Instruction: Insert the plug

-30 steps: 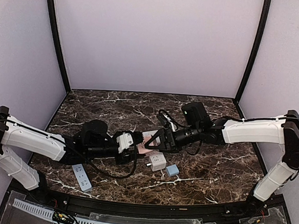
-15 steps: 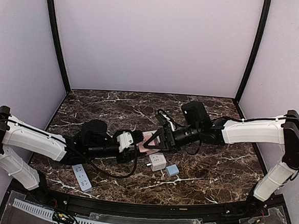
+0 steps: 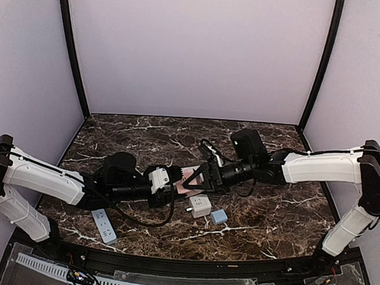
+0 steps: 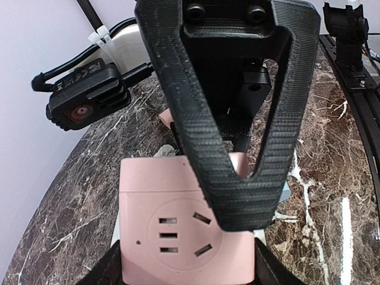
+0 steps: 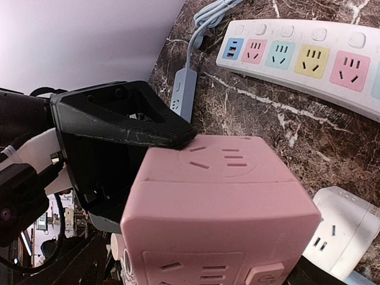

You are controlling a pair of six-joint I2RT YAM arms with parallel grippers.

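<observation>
The plug (image 4: 178, 237), as far as I can judge, is the pink cube adapter. It sits off the bench (image 3: 270, 213), over its middle, between the tips of the two arms. The right jaws are wide open and do not hold it; one black finger (image 4: 237, 208) lies flat across its upper face in the left wrist view. The left jaws flank its lower corners closely and hold it.

Being a cube, the plug has no real long axis. One socket face looks toward the left wrist camera, and a face with a switch looks toward the right wrist camera. Its pins show in no view, so which way they point cannot be told.

The power strip (image 5: 309, 56) lies flat on the bench beyond the plug, sockets up, its long axis running across the right wrist view. The left arm is the one carrying the plug now, and the pins must face the strip first.
</observation>
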